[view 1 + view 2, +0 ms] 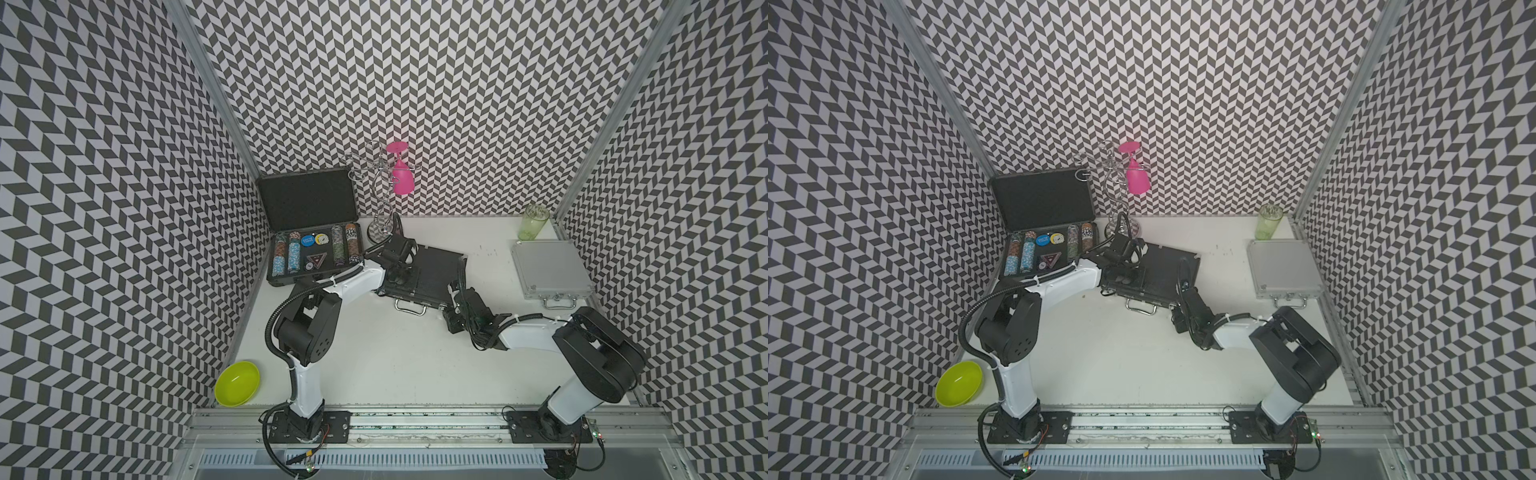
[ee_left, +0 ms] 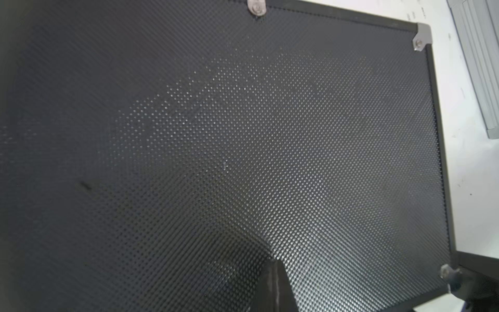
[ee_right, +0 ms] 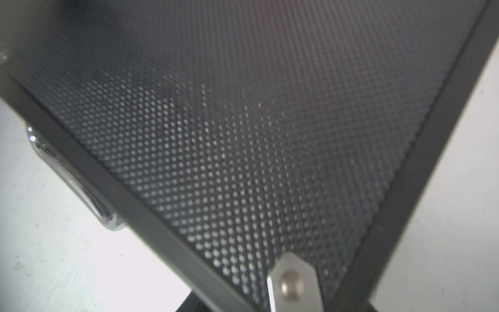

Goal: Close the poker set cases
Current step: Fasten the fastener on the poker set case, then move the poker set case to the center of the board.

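On table (image 1: 395,365) centre, black case (image 1: 436,271) crosswise, handle (image 1: 410,308) facing front, left jaws closed, right jaws unclear.

The left arm (image 1: 357,282) is covering the nine-o'clock end of the flat black case (image 1: 440,270) in both top views, and its silver handle (image 3: 73,178) is showing blurred in the right wrist view.

The flat black case (image 1: 436,270) lies closed, with its dimpled lid down and its silver handle (image 1: 409,308) toward the front. It sits directly beneath the jaws of the left gripper (image 1: 394,277), and its front right corner is at the jaws of the right gripper (image 1: 454,293). The large dark-grey case (image 1: 307,199) stands open just beyond and left of the left jaws, lid upright, with chips (image 1: 293,257) in rows. The small ribbed silver case (image 1: 548,270) lies closed and flat, well to the right of the right jaws.
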Robot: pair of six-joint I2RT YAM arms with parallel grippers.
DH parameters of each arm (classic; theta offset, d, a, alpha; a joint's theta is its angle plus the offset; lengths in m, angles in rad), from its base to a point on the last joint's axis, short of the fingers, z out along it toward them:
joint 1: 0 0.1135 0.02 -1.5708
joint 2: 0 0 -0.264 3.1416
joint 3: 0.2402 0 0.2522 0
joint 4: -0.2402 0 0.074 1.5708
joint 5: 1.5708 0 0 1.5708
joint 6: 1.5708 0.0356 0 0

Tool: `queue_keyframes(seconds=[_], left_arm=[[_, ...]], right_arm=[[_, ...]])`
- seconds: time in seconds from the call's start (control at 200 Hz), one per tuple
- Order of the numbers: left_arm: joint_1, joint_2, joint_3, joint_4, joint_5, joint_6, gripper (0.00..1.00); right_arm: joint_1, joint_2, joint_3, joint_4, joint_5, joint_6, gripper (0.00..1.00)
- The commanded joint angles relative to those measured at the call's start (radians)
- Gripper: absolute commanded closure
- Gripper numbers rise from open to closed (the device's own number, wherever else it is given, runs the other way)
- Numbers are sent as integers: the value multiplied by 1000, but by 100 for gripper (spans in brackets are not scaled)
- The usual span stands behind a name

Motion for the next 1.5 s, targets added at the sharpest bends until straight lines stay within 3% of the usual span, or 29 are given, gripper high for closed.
queue_keyframes(seconds=[0.0,0.25,0.546,0.731,0.791,0.861,0.926,1.016,1.146,1.492], left_arm=[[0,-1,-9,-1,-4,12,100],[1,2,-15,-1,6,13,100],[17,-89,-19,-14,-5,8,100],[68,-181,-48,7,-17,-21,98],[105,-212,-83,22,-30,-37,80],[156,-238,-131,50,-18,-49,70],[197,-251,-171,73,18,-46,48],[244,-259,-225,111,106,-46,36],[277,-243,-257,119,170,-22,29],[329,-141,-274,156,286,-25,26]], right_arm=[[-6,9,-1,61,30,-3,53],[-6,-21,-18,68,20,-18,61],[-6,-170,-43,-19,-28,-23,42],[-6,-250,5,-119,4,9,33],[-6,-262,36,-146,11,15,30],[-6,-257,85,-190,14,20,28],[-6,-246,119,-212,7,25,27],[-6,-237,133,-202,-4,42,27],[-6,-216,138,-190,-25,60,27],[-6,-207,131,-186,-35,64,27]])
